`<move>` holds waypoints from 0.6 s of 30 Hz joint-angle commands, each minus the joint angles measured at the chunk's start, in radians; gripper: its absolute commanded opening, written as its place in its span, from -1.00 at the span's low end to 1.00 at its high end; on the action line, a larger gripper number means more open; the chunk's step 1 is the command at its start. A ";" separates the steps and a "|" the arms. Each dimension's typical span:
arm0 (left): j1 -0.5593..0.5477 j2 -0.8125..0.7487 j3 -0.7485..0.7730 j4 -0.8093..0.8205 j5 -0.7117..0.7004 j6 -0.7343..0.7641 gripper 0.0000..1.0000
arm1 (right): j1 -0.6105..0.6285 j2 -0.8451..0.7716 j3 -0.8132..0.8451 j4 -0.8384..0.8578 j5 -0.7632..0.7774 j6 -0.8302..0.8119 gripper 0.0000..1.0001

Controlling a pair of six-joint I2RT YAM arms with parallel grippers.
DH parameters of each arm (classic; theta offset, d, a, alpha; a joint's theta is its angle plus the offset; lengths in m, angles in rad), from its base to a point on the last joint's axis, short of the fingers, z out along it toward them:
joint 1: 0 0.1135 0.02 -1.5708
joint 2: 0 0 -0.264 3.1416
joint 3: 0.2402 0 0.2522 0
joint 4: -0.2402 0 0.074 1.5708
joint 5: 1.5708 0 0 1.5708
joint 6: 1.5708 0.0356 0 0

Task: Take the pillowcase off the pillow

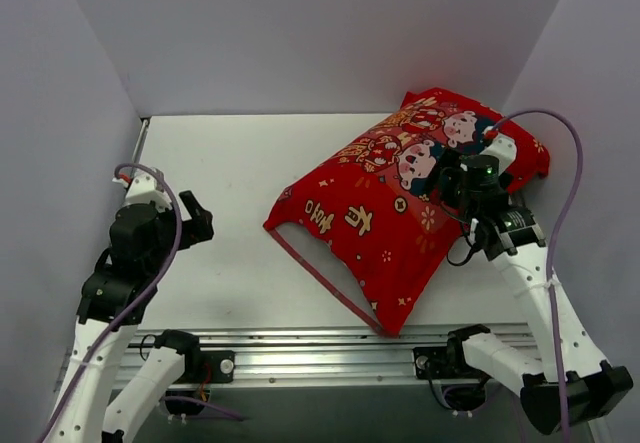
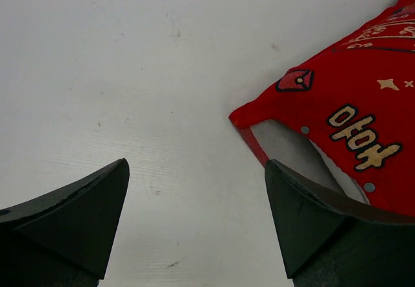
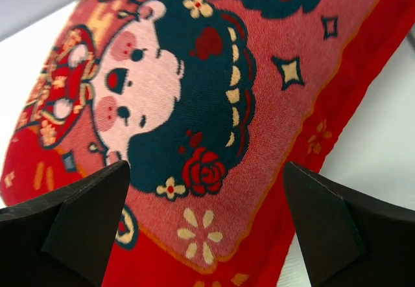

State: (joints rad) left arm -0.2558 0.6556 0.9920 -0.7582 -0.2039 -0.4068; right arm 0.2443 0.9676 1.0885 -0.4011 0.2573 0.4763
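From above, the left arm is bending up at the left side of the white table [image 1: 230, 163], and the left gripper [image 1: 199, 219] is pointing toward the middle with its two fingers apart, holding nothing. The big red cloth pillowcase with cartoon children and gold marks [image 1: 385, 228] is lying slanted on the right half, puffed up, from the far right corner down to the silver metal rail [image 1: 320, 348] at the near edge. The right arm is reaching over it, and the right gripper [image 1: 447, 185] is hanging above the cartoon faces. The left half of the table is giving lots of room. In the left wrist view, the left gripper [image 2: 194, 170] is sitting wide open over bare table, near the pillowcase's [image 2: 363, 99] corner, where the cloth mouth is gaping. Something pale [image 2: 342, 173] is peeking out there; whether it is the white pillow is hard to tell. In the right wrist view, the right gripper [image 3: 207, 170] is spreading wide over a girl's face on the pillowcase [image 3: 194, 105], not pinching it.
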 commanded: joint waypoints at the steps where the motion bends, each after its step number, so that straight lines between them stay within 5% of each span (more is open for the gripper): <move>1: -0.002 0.061 -0.022 0.134 0.035 0.022 0.88 | 0.006 0.057 0.019 0.001 0.068 0.113 0.99; 6: 0.001 0.087 -0.116 0.206 -0.009 0.023 0.88 | 0.004 0.223 0.065 0.027 0.155 0.186 1.00; 12: 0.038 0.075 -0.134 0.183 -0.005 0.040 0.88 | 0.006 0.422 0.071 0.142 0.016 0.185 0.89; 13: 0.039 0.065 -0.136 0.181 -0.006 0.040 0.88 | 0.007 0.439 0.065 0.157 -0.034 0.179 0.76; 14: 0.039 0.061 -0.139 0.183 -0.006 0.040 0.88 | 0.009 0.468 0.060 0.182 -0.055 0.171 0.27; 18: 0.044 0.053 -0.145 0.194 -0.006 0.042 0.89 | 0.016 0.490 0.028 0.246 -0.185 0.113 -0.76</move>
State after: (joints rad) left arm -0.2211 0.7170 0.8516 -0.6273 -0.2024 -0.3805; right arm 0.2428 1.4220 1.1419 -0.2295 0.2398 0.6155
